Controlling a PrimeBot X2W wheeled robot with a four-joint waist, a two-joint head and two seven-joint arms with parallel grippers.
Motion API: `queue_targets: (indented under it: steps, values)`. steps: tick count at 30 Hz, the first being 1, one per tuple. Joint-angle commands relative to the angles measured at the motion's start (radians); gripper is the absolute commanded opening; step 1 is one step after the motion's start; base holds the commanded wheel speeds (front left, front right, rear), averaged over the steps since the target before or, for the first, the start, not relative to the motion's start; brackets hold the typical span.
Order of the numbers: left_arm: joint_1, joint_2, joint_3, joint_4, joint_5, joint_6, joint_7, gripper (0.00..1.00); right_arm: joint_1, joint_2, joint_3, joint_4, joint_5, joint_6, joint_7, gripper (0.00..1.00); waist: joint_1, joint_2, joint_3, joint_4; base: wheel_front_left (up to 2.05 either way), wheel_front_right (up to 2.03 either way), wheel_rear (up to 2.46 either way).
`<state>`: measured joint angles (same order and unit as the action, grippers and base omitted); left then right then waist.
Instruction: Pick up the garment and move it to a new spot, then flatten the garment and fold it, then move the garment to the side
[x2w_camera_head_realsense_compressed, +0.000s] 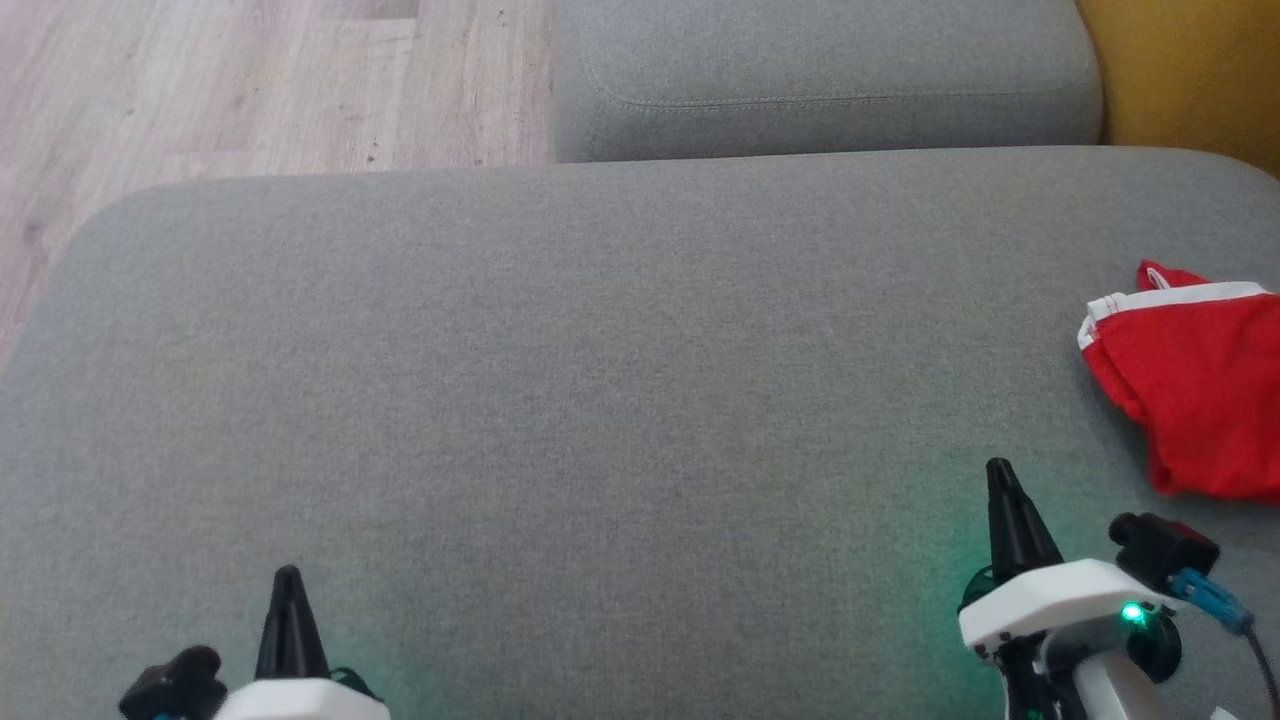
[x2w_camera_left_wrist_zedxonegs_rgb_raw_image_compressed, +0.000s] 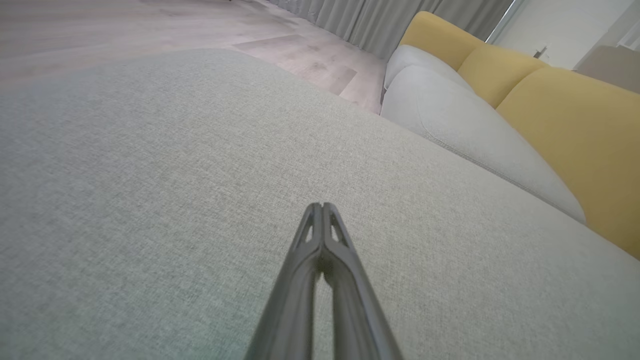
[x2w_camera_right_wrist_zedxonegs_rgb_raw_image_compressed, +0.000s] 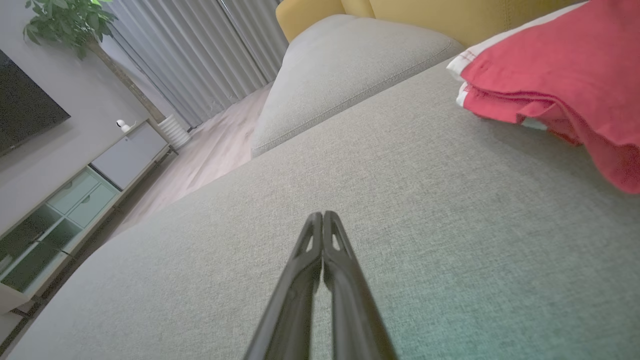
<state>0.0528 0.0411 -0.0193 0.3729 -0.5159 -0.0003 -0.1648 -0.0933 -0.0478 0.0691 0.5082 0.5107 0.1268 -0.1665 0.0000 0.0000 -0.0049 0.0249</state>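
Apparently folded, garment (x2w_camera_head_realsense_compressed: 1195, 390) lies near right gripper (x2w_camera_head_realsense_compressed: 998, 470).

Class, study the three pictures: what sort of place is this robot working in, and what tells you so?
Most likely a home living room: a grey sofa with yellow back cushions, long curtains, a wooden floor, and a low cabinet and potted plant.
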Motion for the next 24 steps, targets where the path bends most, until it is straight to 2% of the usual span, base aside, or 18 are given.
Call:
queue_targets:
  steps: [1,24]
  values:
    - [-0.053,0.003,0.023,-0.04,-0.039,-0.008,0.009,0.0,-0.042,-0.002,-0.006,-0.045,0.041,0.001,0.009,0.0,0.0,0.0,0.0,-0.001,0.0,0.0,0.0]
    - [-0.078,0.005,0.049,-0.061,-0.288,-0.037,0.073,0.0,-0.035,-0.002,-0.048,-0.096,0.291,0.002,0.073,0.0,0.0,0.0,0.002,-0.006,0.0,0.0,0.0]
